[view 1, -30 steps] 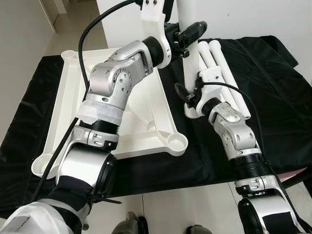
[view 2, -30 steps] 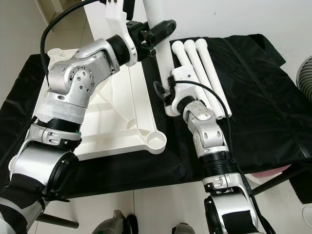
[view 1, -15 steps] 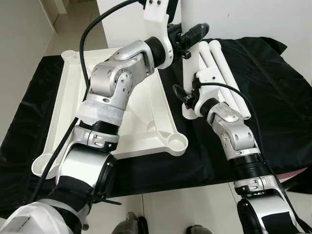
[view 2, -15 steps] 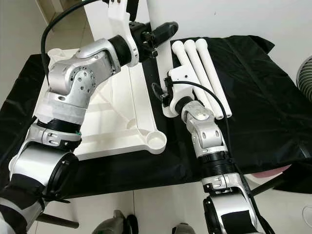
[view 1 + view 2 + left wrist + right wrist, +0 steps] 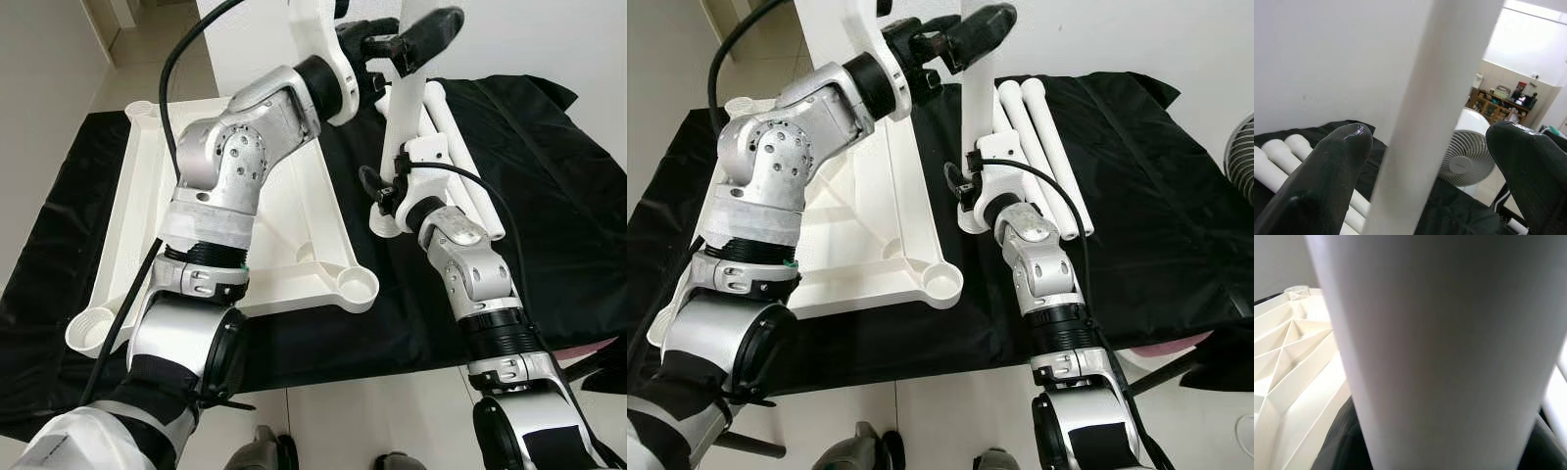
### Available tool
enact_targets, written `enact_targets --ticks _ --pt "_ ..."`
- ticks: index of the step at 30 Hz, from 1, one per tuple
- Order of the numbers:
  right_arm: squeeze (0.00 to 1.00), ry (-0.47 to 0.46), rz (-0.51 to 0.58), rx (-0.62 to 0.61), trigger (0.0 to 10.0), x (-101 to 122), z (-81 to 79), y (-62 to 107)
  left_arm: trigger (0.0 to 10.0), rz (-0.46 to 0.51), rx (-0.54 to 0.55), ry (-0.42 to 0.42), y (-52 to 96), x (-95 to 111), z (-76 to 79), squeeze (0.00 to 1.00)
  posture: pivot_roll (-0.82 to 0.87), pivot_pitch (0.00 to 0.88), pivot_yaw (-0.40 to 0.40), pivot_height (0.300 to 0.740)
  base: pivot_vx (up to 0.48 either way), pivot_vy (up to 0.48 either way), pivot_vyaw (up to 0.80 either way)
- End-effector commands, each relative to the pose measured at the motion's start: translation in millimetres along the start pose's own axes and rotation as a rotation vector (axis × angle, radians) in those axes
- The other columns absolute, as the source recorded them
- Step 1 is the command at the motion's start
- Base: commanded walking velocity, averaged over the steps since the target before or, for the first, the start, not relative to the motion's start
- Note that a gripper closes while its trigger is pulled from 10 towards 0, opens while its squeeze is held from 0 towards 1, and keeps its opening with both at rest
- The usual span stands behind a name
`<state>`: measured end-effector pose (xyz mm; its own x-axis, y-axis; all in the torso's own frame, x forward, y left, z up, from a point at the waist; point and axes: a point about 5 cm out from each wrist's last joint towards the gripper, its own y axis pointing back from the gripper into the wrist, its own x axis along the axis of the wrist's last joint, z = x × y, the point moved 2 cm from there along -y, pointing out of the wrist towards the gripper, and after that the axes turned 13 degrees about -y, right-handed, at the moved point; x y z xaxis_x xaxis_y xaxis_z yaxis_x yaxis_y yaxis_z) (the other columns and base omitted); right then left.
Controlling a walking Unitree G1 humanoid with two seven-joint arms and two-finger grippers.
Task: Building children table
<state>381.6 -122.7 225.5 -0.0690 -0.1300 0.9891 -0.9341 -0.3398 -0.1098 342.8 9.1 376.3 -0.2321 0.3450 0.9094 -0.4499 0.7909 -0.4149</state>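
Left eye view: my right gripper (image 5: 384, 194) clamps one leg (image 5: 400, 137); left gripper (image 5: 416, 29) open around it.
Progress: tabletop (image 5: 284, 211) upside down, no legs fitted.

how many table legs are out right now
4. One leg stands upright between the left end effector and the right end effector. Three more lie side by side on the black cloth.

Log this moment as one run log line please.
step: leg held upright | left gripper: open around leg top | right gripper: at leg bottom | tabletop: upside down on cloth | spare legs: lying
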Motion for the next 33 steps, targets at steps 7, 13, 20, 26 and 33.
enact_targets --ticks 7,13,20,26,33 --pt "0.00 -0.079 0.091 -0.072 10.0 12.4 9.9 1.8 10.0 -0.074 0.174 -0.073 41.7 -14.4 -37.6 0.00 -0.09 0.072 0.093 0.740 0.000 0.000 0.00" --pt "0.00 -0.114 0.141 -0.074 10.0 21.6 10.3 4.3 10.0 -0.228 0.241 -0.162 72.5 -52.0 -46.6 0.00 -0.09 0.072 0.088 0.740 0.000 0.000 0.00" --pt "0.00 -0.104 0.132 -0.055 10.0 19.8 5.8 4.2 10.0 -0.384 0.230 -0.277 98.3 -85.7 -45.4 0.00 -0.08 0.075 0.080 0.740 0.000 0.000 0.00" --pt "0.00 -0.094 0.120 -0.026 10.0 17.8 2.2 4.1 10.0 -0.544 0.196 -0.345 125.5 -121.0 -40.5 0.00 -0.07 0.087 0.067 0.740 0.000 0.000 0.00" --pt "0.00 -0.081 0.104 -0.005 10.0 16.9 1.3 3.7 10.0 -0.761 0.041 -0.450 161.9 -159.5 -28.3 0.00 -0.06 0.099 0.062 0.740 0.000 0.000 0.00"
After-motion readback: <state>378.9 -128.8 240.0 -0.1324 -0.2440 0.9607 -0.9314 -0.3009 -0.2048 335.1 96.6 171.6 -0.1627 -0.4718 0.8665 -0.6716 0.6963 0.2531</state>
